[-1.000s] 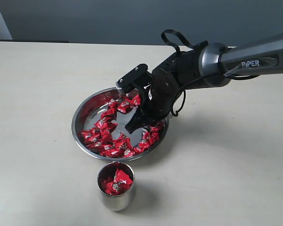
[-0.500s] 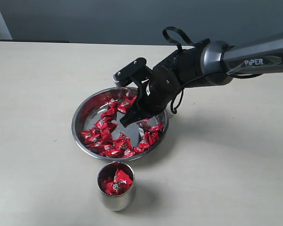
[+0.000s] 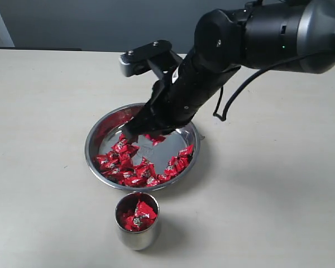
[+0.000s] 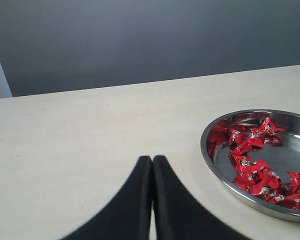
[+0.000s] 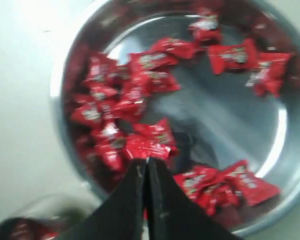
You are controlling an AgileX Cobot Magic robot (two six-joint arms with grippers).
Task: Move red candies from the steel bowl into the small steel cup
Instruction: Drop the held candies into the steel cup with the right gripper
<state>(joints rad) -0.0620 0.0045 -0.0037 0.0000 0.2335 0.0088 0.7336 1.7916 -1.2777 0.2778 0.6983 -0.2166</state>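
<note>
We note: right gripper [image 5: 144, 165] just clamped shut, apparently pinching red candy [image 5: 146, 147] above steel bowl [image 3: 89, 146]; small steel cup [image 3: 137, 237] next.

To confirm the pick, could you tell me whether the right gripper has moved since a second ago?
Yes: the right gripper, shut on a red candy, has lifted and shifted left across the steel bowl.

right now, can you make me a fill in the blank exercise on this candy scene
The candies in the steel bowl wear ___ foil. Inside the small steel cup lie more ___. The right pincer hangs over the ___, not the cup. The left pincer has its jaws ___.
Missing: red; candies; bowl; shut
</note>
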